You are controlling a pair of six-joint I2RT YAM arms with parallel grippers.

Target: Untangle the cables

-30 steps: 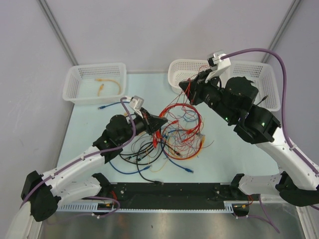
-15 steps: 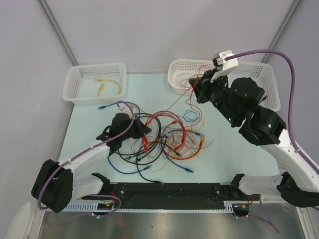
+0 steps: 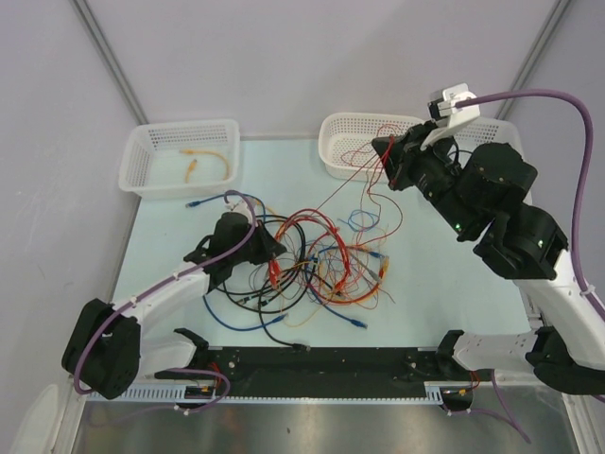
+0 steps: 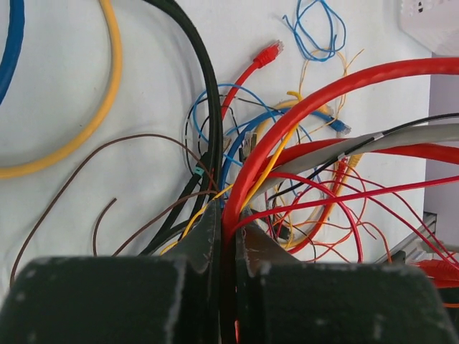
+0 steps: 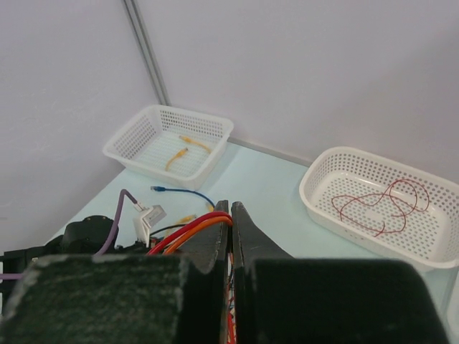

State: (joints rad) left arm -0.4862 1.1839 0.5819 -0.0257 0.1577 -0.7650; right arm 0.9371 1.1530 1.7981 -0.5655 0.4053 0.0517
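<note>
- Left wrist view: left gripper (image 4: 226, 215) has its jaws pressed together on a thick red cable (image 4: 301, 107), low at the pile. A black cable (image 4: 204, 93) and yellow strands crowd the same gap, so extra strands may be trapped and nothing separates.
- Cables (image 3: 321, 260) sit as one knot mid-table (image 3: 284, 170), just right of the left gripper (image 3: 274, 248). If this anchoring grip slips, the whole pile likely drags toward the far side.
- Blue cable (image 3: 331, 312) trails loose at the near side of the knot and could get swept along.
- Thin red wire (image 3: 345, 184) runs almost straight from the pile up to the right gripper (image 3: 383, 156). More pull may cinch the loops tighter instead of freeing them.
- Right wrist view: right gripper (image 5: 229, 208) has closed jaws pinching red and orange strands (image 5: 193, 233). Two colours in one grip means a second wire may come along.
- Middle basket (image 3: 326, 151) already holds a red wire. The raised strand passes near its near rim and could snag there.
- Left basket (image 3: 180, 126) is well apart, so low risk.
</note>
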